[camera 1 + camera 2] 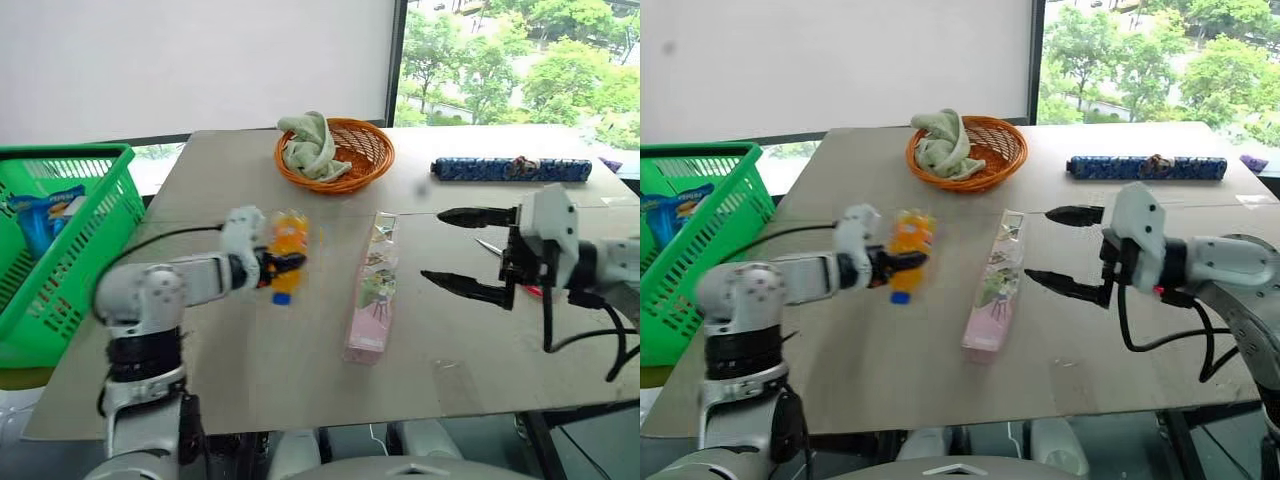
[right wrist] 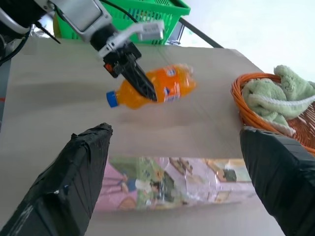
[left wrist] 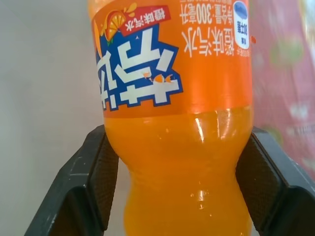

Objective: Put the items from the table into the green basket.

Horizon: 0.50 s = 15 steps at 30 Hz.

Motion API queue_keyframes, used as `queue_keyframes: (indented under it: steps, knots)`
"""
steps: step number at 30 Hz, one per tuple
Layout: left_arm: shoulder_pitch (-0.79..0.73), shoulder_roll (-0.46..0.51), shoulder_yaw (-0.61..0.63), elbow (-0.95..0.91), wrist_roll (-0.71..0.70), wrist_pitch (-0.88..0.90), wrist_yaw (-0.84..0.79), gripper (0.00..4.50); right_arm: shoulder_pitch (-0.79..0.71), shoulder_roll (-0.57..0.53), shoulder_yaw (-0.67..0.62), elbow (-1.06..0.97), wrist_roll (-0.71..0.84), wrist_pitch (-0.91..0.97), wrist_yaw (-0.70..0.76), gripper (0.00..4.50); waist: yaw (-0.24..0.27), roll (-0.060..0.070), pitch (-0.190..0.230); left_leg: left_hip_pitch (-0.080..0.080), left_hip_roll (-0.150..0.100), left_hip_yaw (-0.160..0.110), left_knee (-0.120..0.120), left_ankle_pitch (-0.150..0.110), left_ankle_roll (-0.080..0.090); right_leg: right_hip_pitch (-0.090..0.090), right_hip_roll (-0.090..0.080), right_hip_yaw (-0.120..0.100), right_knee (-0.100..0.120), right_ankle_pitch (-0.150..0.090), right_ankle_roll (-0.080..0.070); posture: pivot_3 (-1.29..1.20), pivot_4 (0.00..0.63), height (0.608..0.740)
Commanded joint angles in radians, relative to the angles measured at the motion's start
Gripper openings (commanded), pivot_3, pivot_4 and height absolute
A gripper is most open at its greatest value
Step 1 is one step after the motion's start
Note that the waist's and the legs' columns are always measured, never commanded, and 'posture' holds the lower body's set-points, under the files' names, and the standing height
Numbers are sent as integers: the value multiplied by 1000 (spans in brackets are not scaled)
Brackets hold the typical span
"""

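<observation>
The left gripper [image 1: 283, 268], left of centre in the left eye frame, has its two black fingers [image 3: 93, 177] closed around the waist of the orange soda bottle [image 1: 288, 243]. The bottle is held roughly on its side, and it looks lifted clear of the table [image 1: 250, 380], though blur there makes that uncertain. The green basket [image 1: 100, 215] sits at the left edge of the frame, well apart from the bottle.

The right gripper [image 1: 462, 252], at right of centre, stands wide open and empty, its fingers pointing toward the long pinkish box [image 1: 372, 290] lying just left of it at centre.

The step in hand appears to be carrying the bottle to the basket. The next move calls for swinging it leftward over the rim and opening the fingers, while the box waits to be grasped.
</observation>
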<state>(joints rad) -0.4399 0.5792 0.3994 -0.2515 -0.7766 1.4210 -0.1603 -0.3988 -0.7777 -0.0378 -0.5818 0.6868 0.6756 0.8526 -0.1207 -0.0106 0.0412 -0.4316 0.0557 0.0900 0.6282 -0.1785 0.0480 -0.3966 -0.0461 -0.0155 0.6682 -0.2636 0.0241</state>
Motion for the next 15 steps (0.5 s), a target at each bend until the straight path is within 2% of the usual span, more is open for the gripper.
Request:
queue_keyframes:
  steps: [1,4,6,8,9,12,15]
  knots:
    - [30,176,176,-104,21,-97,-79,2765,-215,131,153,88,-36,79,-75,4500,7,0,0,1,0,0,0,0,0,0,0,0,1,0,0,17,0,740]
    - [62,348,233,-46,96,-190,-145,2765,-354,242,265,190,-100,77,-76,4500,37,-2,1,0,-1,1,-1,-2,-4,-1,0,-3,1,0,0,64,0,740]
    - [117,503,212,77,242,-365,-199,2765,-444,313,309,262,-113,68,-46,4500,63,-4,1,-1,-1,2,-1,-3,-6,-3,-1,-4,0,0,0,103,0,740]
    - [197,661,136,267,434,-604,-232,2765,-509,370,327,316,-116,53,-16,4500,84,-6,1,-2,-2,6,-4,-3,-6,-7,-4,-2,0,0,0,114,0,740]
    - [217,700,112,330,483,-676,-244,2765,-523,383,329,328,-120,47,-6,4500,92,-7,0,-2,-2,7,-6,-3,-6,-7,-5,-1,-1,0,0,119,0,740]
    - [116,765,-21,663,596,-926,-288,2765,-558,420,320,353,-122,38,10,4500,132,-13,-4,-2,-4,11,-14,-3,-7,-11,-10,-1,-3,0,-1,129,0,740]
    - [-44,761,-161,946,702,-1128,-363,2765,-569,438,306,358,-126,40,11,4500,166,-19,-7,-6,-4,14,-17,-3,-8,-17,-19,-13,-5,0,-1,120,0,740]
